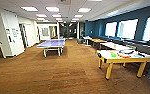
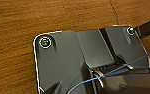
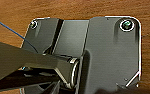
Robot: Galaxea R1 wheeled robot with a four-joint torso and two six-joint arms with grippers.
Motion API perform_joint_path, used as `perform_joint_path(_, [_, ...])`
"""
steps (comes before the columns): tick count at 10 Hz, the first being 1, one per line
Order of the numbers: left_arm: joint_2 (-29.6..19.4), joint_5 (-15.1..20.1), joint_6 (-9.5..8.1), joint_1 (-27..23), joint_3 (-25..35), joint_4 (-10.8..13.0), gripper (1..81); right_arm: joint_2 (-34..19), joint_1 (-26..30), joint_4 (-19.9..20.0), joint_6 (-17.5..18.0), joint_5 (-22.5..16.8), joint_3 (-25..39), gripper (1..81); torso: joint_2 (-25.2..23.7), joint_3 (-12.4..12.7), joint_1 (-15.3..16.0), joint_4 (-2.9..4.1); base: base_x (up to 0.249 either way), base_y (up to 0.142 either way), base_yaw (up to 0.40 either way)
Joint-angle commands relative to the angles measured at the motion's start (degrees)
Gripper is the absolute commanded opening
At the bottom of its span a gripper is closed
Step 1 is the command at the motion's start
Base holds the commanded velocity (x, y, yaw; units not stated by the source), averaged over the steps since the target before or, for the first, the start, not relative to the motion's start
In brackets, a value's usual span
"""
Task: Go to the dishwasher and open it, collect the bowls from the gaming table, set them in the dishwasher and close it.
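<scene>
Open office hall, brown carpet floor [image 1: 66,72], yellow-trimmed desk at right of head view.

Gaming table [image 1: 131,60], white top with yellow edge and legs, standing near the teal window wall [image 1: 98,27], well apart from the blue ping-pong table [image 1: 52,43] mid-room. On its top: lime green bowl [image 1: 113,54] toward the nearer end, orange bowl [image 1: 123,56] just beside it, a blue item next to those, too blurred to tell whether bowl. More desks lined up behind along the windows. White wall and doorways at left. Wrist views looking down on wood-toned floor past dark robot plates; thin blue cable [image 2: 121,70] crossing the left one. Hand state, left and right: cannot tell, fingers not made out.
</scene>
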Motion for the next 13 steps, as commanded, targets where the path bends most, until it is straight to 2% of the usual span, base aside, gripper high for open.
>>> perform_joint_path(1, [-0.55, 2.42, 0.09, -3.52, 0.02, 0.29, 81.1, -0.02, 3.23, -0.22, -0.04, -2.42, 0.27, 81.1, 0.0, 0.0, 0.0, 0.0, 0.154, 0.0, 0.0])
perform_joint_path(13, [-0.02, 2.51, -0.09, -3.69, -0.86, -0.06, 81.1, 0.07, 3.15, -0.22, -0.04, -2.42, 0.1, 81.1, 0.0, 0.0, 0.02, 0.0, 0.152, 0.0, 0.0])
